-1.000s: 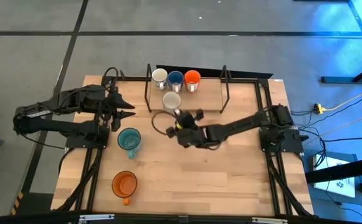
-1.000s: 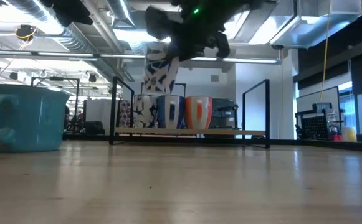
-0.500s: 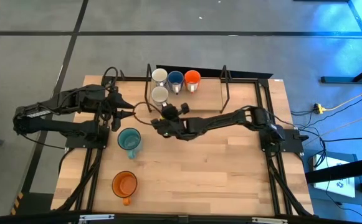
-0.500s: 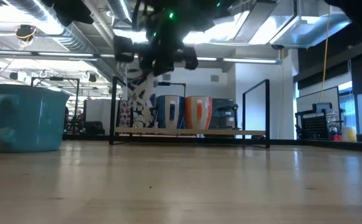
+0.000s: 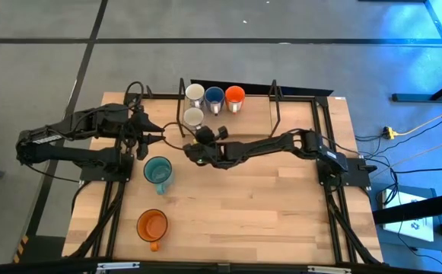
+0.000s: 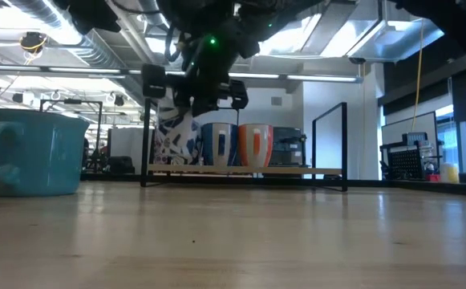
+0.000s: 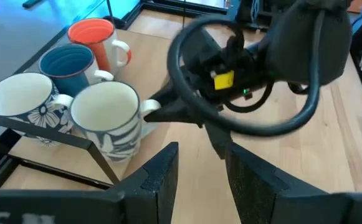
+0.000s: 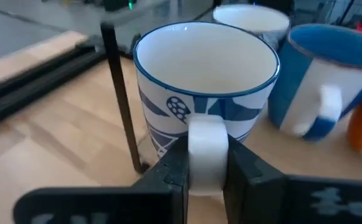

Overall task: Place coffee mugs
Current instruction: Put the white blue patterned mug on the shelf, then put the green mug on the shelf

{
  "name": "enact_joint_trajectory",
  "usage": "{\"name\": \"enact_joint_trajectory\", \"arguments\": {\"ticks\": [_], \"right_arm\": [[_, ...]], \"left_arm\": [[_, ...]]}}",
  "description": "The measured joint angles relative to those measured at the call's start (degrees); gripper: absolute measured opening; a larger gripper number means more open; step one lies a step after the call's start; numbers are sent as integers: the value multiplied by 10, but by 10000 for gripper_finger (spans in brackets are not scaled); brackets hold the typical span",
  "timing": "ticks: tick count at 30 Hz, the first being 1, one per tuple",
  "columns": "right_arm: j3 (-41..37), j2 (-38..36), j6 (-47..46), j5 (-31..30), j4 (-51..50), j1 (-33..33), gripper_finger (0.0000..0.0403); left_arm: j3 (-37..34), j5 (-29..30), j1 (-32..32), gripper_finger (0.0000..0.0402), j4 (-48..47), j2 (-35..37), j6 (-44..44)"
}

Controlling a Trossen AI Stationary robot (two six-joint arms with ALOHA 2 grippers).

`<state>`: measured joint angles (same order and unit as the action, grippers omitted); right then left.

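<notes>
My right gripper [image 5: 202, 137] is shut on a white mug with a blue pattern [image 5: 194, 116] at the near left corner of the wooden rack [image 5: 257, 122]. The mug is upright, just in front of a white mug [image 5: 195, 93], a dark blue mug [image 5: 214, 96] and an orange mug [image 5: 235, 96], which stand in a row on the rack. A teal mug [image 5: 158, 171] and a second orange mug [image 5: 152, 224] stand on the table. My left gripper [image 5: 158, 131] is open and empty, left of the held mug. My right gripper pinches the patterned mug's white handle [image 8: 205, 134] between its two fingers [image 8: 171, 167], which come level from the table's near right side. The mug is upright, mouth up. Its base [image 6: 172, 163] is at the rack's board; I cannot tell whether it rests there.
The rack has black upright wire frames at its left [image 5: 181, 103] and right [image 5: 276, 103] ends; the left frame's post [image 8: 121, 99] is close beside the held mug. Free board lies right of the mugs. Open tabletop lies at the near right.
My right gripper has carried the patterned mug toward the table's left and far edges and down, from above the rack's middle to its near left corner. The mug has stayed upright. The gripper has stayed shut on the handle.
</notes>
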<state>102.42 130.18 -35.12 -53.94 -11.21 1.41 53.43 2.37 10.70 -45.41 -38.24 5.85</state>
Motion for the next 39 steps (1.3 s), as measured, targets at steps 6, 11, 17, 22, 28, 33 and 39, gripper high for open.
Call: {"name": "enact_joint_trajectory", "arguments": {"ticks": [6, 11, 17, 22, 28, 33, 39], "right_arm": [[0, 2, -9, -2, 3, -12, 41], [0, 3, -11, 52, 6, -27, 41], [0, 6, -22, 52, 8, -27, 48], [0, 6, -23, 73, 15, -30, 93], [0, 6, -21, 93, 24, -31, 146], [0, 2, -16, 85, 19, -29, 196], [0, -35, -14, 117, -5, -24, 227]], "left_arm": [[0, 0, 0, 126, 0, 0, 0], [0, 0, 0, 126, 0, 0, 0], [0, 0, 0, 126, 0, 0, 0], [0, 0, 0, 126, 0, 0, 0], [0, -1, 0, 126, 0, 0, 0], [0, 1, 0, 126, 1, 0, 0], [0, 3, 0, 126, 1, 0, 0]]}}
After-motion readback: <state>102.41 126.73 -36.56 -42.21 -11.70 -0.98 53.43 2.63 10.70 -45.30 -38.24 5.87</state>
